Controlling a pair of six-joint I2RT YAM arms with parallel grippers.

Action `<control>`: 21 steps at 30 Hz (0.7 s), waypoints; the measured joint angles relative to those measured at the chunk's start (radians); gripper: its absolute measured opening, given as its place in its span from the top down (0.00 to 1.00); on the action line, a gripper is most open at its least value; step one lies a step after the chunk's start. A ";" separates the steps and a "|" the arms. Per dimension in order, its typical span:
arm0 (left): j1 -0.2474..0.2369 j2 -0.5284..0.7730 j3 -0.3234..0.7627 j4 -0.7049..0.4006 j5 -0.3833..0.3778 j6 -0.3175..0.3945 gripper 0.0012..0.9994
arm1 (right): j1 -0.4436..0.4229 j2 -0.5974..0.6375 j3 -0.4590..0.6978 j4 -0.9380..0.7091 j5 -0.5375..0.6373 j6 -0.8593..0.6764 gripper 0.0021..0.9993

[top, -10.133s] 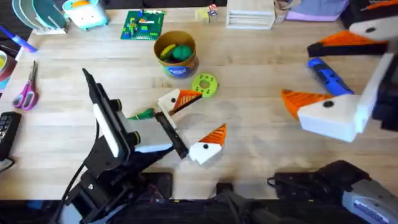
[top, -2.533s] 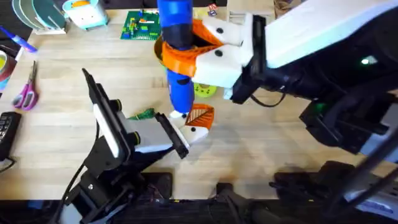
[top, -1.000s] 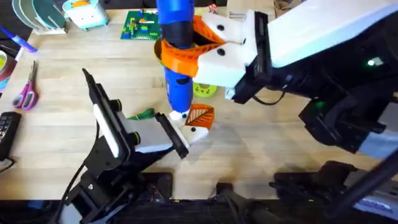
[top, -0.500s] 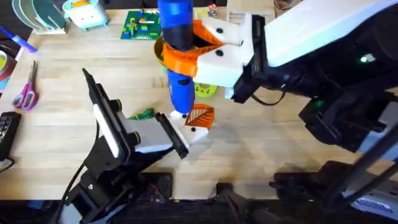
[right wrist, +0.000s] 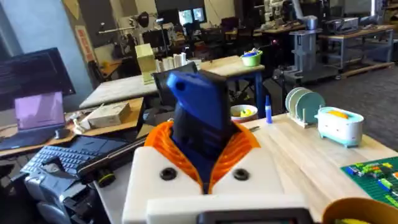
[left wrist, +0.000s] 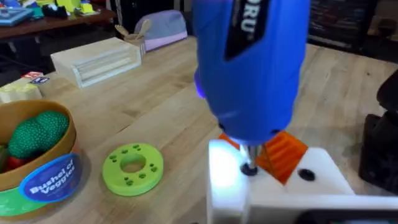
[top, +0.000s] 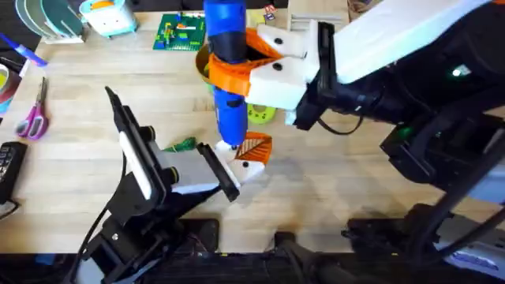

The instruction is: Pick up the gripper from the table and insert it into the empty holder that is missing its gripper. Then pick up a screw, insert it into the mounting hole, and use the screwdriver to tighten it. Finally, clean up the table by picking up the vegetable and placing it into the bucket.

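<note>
One screwdriver (top: 227, 79) clamped in right hand (top: 251, 59), one bucket (left wrist: 38, 163), left hand unclear.

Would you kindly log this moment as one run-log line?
phase: tightening screw | right gripper: shut on screwdriver, tip on holder | left gripper: shut and empty, held still | vegetable: on table
</note>
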 joint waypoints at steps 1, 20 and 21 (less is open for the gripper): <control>0.000 0.000 0.000 0.000 0.000 0.000 0.98 | 0.000 -0.001 0.000 -0.001 0.001 0.001 0.98; 0.000 0.000 0.000 0.001 -0.001 0.000 0.98 | -0.233 -0.006 -0.008 -0.036 0.013 -0.202 0.98; 0.000 0.000 0.000 0.001 0.000 0.000 0.98 | -0.259 -0.002 -0.008 -0.100 0.033 -0.256 0.98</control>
